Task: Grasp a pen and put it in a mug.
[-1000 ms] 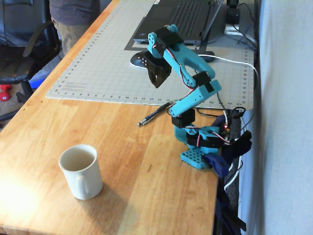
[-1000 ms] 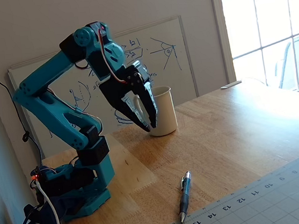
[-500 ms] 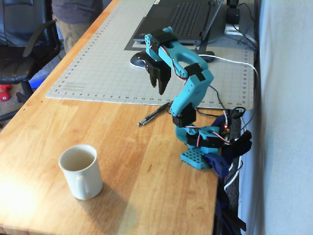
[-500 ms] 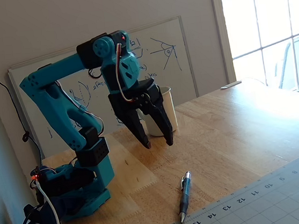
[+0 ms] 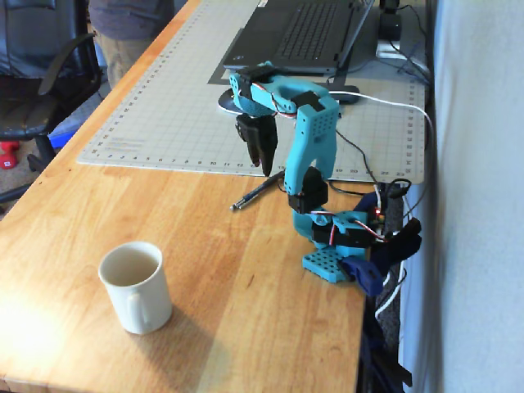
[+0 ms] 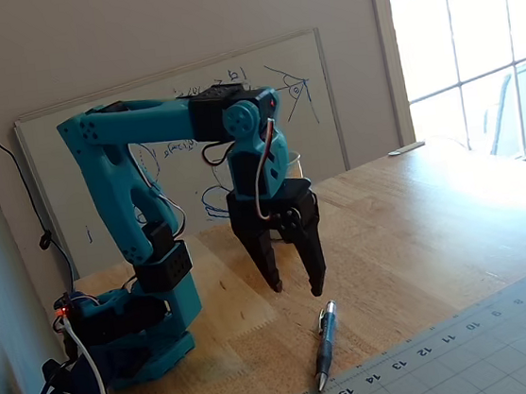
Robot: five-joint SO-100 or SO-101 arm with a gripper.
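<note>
The dark pen point(image 5: 255, 191) point(image 6: 325, 337) lies on the wooden table, its silvery tip at the edge of the grey cutting mat. My gripper point(image 5: 262, 166) point(image 6: 297, 288) hangs just above the pen's rear end, pointing straight down, open, with nothing between its black fingers. The white mug point(image 5: 135, 286) stands upright and empty near the table's front left in one fixed view. In the other fixed view only a sliver of the mug point(image 6: 294, 165) shows behind my arm.
A grey cutting mat point(image 5: 164, 98) point(image 6: 470, 345) covers the table's far part, with a laptop point(image 5: 295, 33) and a mouse point(image 5: 232, 102) on it. A whiteboard point(image 6: 94, 131) leans on the wall behind my base. An office chair point(image 5: 33, 74) and a person point(image 5: 123, 24) are beyond the table's left edge.
My arm has moved mainly down over the past second. The gripper swung from level with the mug to pointing straight down over the pen. Its fingers have spread wider.
</note>
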